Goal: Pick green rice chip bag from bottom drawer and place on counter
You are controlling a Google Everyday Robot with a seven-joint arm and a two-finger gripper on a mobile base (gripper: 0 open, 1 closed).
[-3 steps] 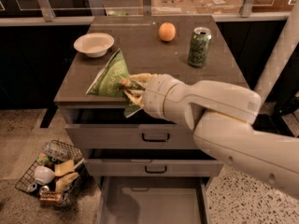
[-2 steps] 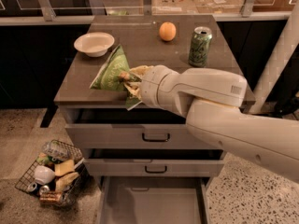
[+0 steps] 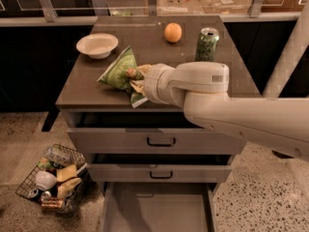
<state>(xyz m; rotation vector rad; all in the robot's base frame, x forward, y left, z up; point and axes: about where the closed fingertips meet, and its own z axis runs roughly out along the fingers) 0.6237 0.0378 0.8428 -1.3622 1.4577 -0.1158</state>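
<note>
Green rice chip bag [image 3: 118, 71] has shifted w/ tool [image 3: 134, 79] a bit further in from table [image 3: 82, 91] front edge, left of centre; tool pinches its lower end. Can't tell if bag touches table. Bottom drawer [image 3: 154, 209] open, bagless. Prob. only release left.

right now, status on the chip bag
Gripper shut on chip bag, over front of counter. Bag tilted, not released. Bowl close behind it; bottom drawer open.
</note>
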